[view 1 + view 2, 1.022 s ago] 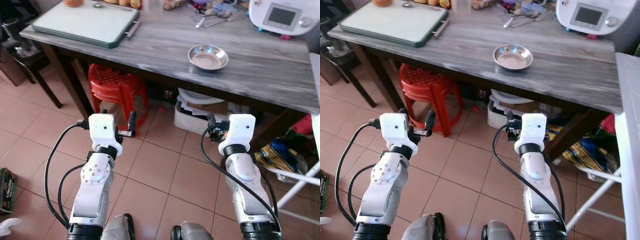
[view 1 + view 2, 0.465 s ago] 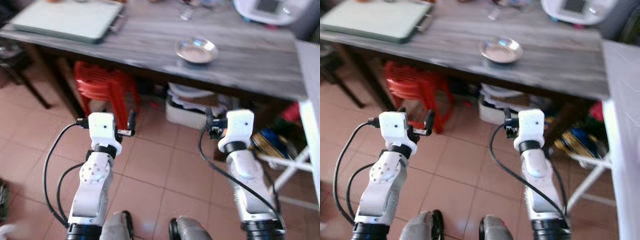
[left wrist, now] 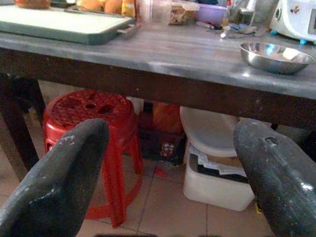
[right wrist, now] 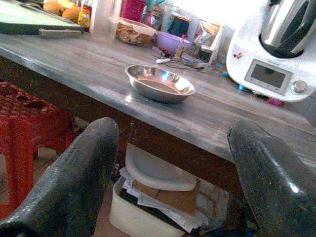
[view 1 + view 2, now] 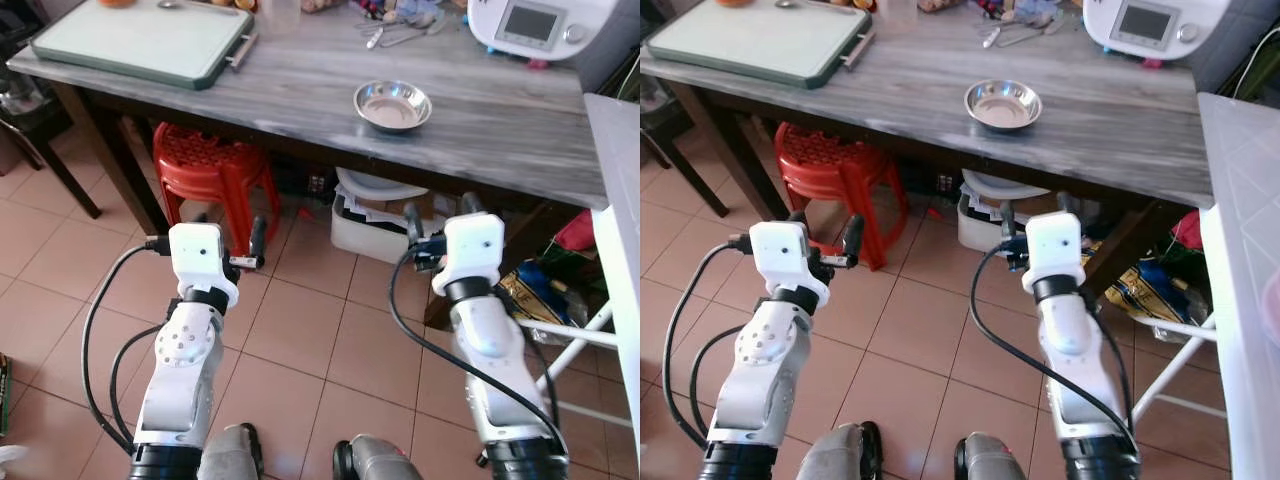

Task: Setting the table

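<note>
A small steel bowl (image 5: 392, 104) stands on the grey wooden table (image 5: 300, 90), near its front edge and just right of centre. Loose cutlery (image 5: 398, 30) lies at the back of the table. Both my arms are raised side by side in front of the table, a little higher than its top. My left gripper (image 3: 168, 173) is open and holds nothing; it points about level, toward the table. My right gripper (image 5: 440, 213) is open as well, with the bowl (image 4: 159, 83) ahead of it and lower down.
A green-rimmed tray (image 5: 140, 40) lies on the table's left end and a white kitchen machine (image 5: 530, 28) stands at the back right. Under the table are a red plastic stool (image 5: 210, 170) and a white bin (image 5: 375, 215). A white folding table (image 5: 618, 190) stands on the right.
The whole picture has shifted and sharpened, so the camera moved. Both arms keep the same raised pose with open fingers.
</note>
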{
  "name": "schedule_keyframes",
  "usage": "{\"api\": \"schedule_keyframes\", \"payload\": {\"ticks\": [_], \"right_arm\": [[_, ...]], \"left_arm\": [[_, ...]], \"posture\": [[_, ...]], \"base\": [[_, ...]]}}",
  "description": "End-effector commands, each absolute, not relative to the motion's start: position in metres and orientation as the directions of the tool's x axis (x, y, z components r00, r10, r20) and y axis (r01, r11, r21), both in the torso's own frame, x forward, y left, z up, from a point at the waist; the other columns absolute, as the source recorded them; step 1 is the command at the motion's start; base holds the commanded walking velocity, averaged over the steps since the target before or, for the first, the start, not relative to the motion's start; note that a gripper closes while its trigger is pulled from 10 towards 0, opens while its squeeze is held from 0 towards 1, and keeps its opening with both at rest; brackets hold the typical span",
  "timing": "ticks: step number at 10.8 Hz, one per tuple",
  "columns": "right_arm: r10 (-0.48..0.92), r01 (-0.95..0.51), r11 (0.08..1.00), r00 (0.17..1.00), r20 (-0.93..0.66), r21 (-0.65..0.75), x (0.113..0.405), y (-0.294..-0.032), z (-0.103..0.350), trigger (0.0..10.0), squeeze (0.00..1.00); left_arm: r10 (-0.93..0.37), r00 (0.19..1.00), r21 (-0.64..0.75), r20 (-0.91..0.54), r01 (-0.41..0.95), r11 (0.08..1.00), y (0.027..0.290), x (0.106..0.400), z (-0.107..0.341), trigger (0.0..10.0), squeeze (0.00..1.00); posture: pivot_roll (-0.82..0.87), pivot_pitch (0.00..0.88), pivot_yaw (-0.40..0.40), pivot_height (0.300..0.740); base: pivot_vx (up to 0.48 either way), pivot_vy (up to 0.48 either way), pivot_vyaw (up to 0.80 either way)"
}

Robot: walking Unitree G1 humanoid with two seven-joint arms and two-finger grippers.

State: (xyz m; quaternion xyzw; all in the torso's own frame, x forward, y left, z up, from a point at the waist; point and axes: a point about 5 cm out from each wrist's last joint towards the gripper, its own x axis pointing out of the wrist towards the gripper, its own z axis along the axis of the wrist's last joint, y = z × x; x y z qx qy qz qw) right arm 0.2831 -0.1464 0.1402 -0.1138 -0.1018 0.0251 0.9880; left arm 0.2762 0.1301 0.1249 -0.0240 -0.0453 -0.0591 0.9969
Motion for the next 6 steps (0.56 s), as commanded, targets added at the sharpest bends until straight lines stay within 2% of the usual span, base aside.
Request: {"api": "schedule_keyframes", "payload": {"ticks": [1,2,4,6], "right_arm": [[0.076,-0.024,0.973,0.973,0.219,-0.231,0.2866,-0.1455,0.1452,10.0,0.0],[0.068,-0.019,0.975,0.974,0.217,-0.22,0.288,-0.1466,0.1453,10.0,0.0],[0.062,-0.012,0.975,0.974,0.218,-0.223,0.2867,-0.1494,0.1427,10.0,0.0],[0.08,-0.019,0.967,0.969,0.234,-0.252,0.2846,-0.1471,0.1439,10.0,0.0]], "left_arm": [[-0.141,0.984,-0.045,0.11,0.147,0.988,0.1222,0.2793,0.1278,10.0,0.0],[-0.143,0.983,-0.046,0.119,0.149,0.988,0.1214,0.281,0.1302,10.0,0.0],[-0.149,0.981,-0.046,0.123,0.155,0.987,0.1223,0.2808,0.1299,10.0,0.0],[-0.151,0.981,-0.049,0.125,0.159,0.986,0.122,0.2808,0.1303,10.0,0.0]], "posture": [[-0.06,0.07,-0.028,0.74],[-0.06,0.072,-0.026,0.74],[-0.07,0.085,-0.021,0.74],[-0.07,0.092,-0.018,0.74]], "base": [[0.0,-0.405,0.0],[0.0,-0.409,0.0],[0.0,-0.444,-0.8],[0.0,-0.439,0.0]]}}
